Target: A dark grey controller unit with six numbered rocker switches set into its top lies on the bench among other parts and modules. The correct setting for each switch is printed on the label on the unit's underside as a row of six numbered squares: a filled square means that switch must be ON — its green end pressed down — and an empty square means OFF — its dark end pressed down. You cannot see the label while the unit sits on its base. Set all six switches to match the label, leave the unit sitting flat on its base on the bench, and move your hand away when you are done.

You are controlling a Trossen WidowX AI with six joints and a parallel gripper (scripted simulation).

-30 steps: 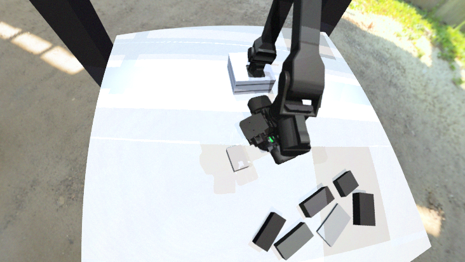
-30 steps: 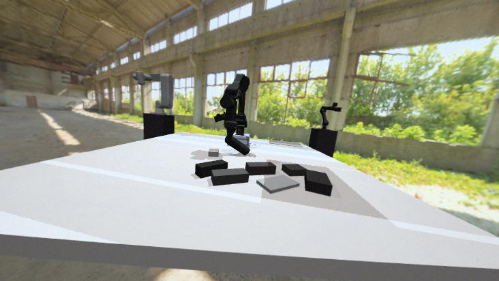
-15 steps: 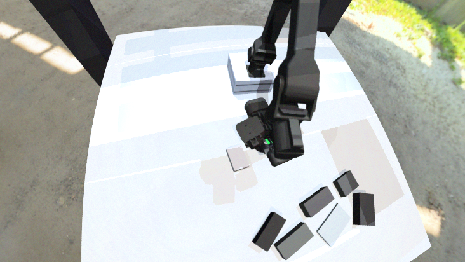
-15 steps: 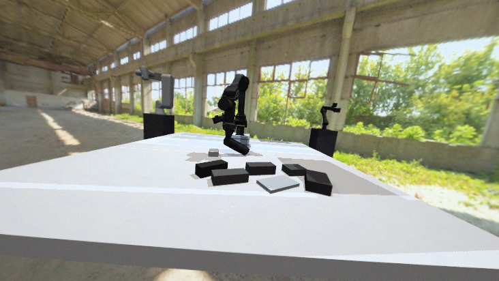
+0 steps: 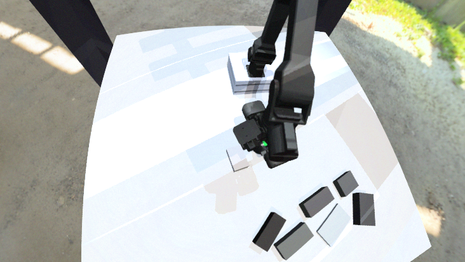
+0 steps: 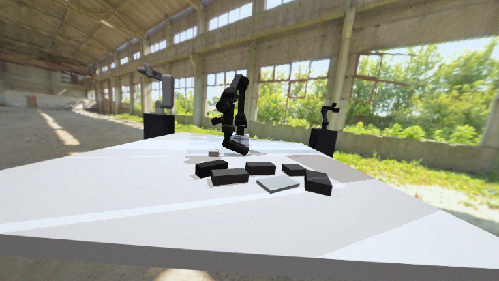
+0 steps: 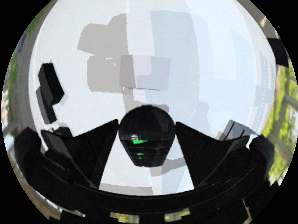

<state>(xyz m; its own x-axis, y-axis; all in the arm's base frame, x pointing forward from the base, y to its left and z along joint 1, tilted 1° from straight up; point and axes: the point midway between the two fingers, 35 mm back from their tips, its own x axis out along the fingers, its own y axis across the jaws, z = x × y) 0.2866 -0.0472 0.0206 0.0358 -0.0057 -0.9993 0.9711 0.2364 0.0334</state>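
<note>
The dark grey controller unit (image 5: 259, 149) (image 7: 147, 120) is between my fingers, clear of the bench. In the wrist view it is a dark rounded shape with small green bits near its lower part; one bright green spot also shows in the top view. My gripper (image 7: 147, 124) is shut on the unit, one fingertip at each side of it. The settings of the separate switches are too small and dark to read. The underside label cannot be made out. In the exterior view the unit cannot be told from the dark arm.
A small pale block (image 5: 236, 159) (image 6: 213, 153) (image 7: 150, 73) lies on the bench near the gripper's shadow. Several dark modules lie toward the front right, around a pale flat plate (image 5: 334, 225) (image 6: 277, 183). A pale layered plinth (image 5: 250, 87) is under the arm's base.
</note>
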